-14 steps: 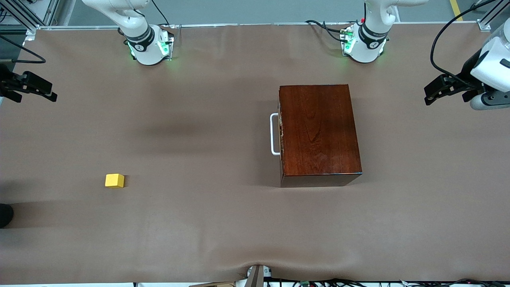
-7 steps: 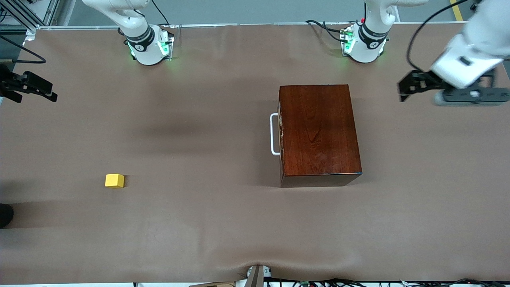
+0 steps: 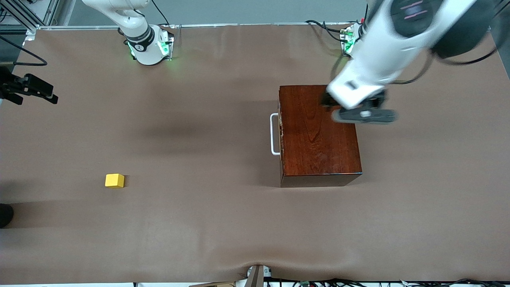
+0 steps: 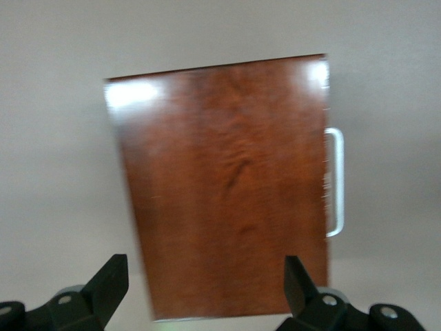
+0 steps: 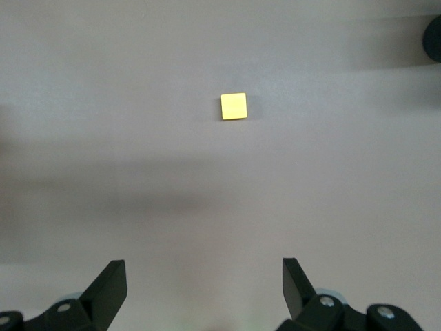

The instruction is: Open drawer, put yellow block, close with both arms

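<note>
The dark reddish-brown wooden box [image 3: 318, 135] stands toward the left arm's end of the table. Its drawer is shut, with the white loop handle [image 3: 274, 134] facing the right arm's end. The yellow block [image 3: 114, 180] lies on the table toward the right arm's end, nearer the front camera. My left gripper [image 3: 327, 102] is open and empty in the air over the box's top; the left wrist view shows the box [image 4: 227, 186], its handle [image 4: 335, 183] and the gripper [image 4: 207, 283]. My right gripper [image 3: 48, 93] waits open at the table's end; the right wrist view shows the gripper [image 5: 204, 279] and the block [image 5: 233, 106].
The brown cloth table [image 3: 199, 223] has a wide bare stretch between block and box. A dark round object [image 3: 4, 215] sits at the table's edge near the block. Cables [image 3: 318, 282] run along the front edge.
The left arm has swung in from its end of the table to over the box's top. The right arm, block and box have not moved.
</note>
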`<state>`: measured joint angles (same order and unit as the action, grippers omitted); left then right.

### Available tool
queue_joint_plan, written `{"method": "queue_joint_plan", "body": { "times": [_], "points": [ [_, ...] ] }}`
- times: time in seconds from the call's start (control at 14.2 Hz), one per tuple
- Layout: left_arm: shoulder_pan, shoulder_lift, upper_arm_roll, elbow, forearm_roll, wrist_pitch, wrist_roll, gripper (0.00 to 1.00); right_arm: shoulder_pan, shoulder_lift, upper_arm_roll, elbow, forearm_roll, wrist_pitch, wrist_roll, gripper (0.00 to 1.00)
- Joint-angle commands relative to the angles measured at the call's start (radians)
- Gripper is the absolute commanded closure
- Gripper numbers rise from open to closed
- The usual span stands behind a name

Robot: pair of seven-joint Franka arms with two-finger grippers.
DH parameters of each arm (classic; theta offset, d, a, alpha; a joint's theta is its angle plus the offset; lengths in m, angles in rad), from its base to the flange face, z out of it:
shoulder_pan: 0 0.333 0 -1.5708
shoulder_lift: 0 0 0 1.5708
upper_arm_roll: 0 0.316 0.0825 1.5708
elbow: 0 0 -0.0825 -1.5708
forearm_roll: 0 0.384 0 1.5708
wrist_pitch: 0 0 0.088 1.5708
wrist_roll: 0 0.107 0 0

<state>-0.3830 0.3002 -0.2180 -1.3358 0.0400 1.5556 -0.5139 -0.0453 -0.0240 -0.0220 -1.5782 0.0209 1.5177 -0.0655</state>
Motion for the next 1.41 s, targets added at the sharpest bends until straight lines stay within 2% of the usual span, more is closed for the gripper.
{"method": "queue_joint_plan", "body": {
  "times": [0.0, 0.14, 0.28, 0.56, 0.7, 1.05, 1.34],
  "points": [
    [-0.095, 0.108, 0.011, 0.092, 0.009, 0.039, -0.118, 0.00, -0.013, 0.027, 0.004, -0.019, 0.008, 0.042, -0.010, 0.00],
    [-0.161, 0.173, 0.015, 0.119, 0.011, 0.098, -0.210, 0.00, -0.018, 0.039, 0.004, -0.058, 0.008, 0.102, -0.011, 0.00],
    [-0.235, 0.247, 0.063, 0.171, 0.009, 0.124, -0.276, 0.00, -0.019, 0.038, 0.004, -0.123, 0.007, 0.174, -0.017, 0.00],
    [-0.488, 0.361, 0.308, 0.205, 0.006, 0.201, -0.324, 0.00, -0.019, 0.081, 0.004, -0.170, 0.004, 0.281, -0.017, 0.00],
    [-0.545, 0.404, 0.371, 0.205, 0.008, 0.215, -0.324, 0.00, -0.027, 0.122, 0.004, -0.171, 0.004, 0.315, -0.017, 0.00],
    [-0.585, 0.460, 0.390, 0.201, 0.011, 0.235, -0.331, 0.00, -0.036, 0.252, 0.004, -0.172, 0.004, 0.439, -0.017, 0.00],
    [-0.593, 0.496, 0.393, 0.191, 0.057, 0.233, -0.330, 0.00, -0.039, 0.366, 0.004, -0.172, 0.004, 0.551, -0.017, 0.00]
  ]
}}
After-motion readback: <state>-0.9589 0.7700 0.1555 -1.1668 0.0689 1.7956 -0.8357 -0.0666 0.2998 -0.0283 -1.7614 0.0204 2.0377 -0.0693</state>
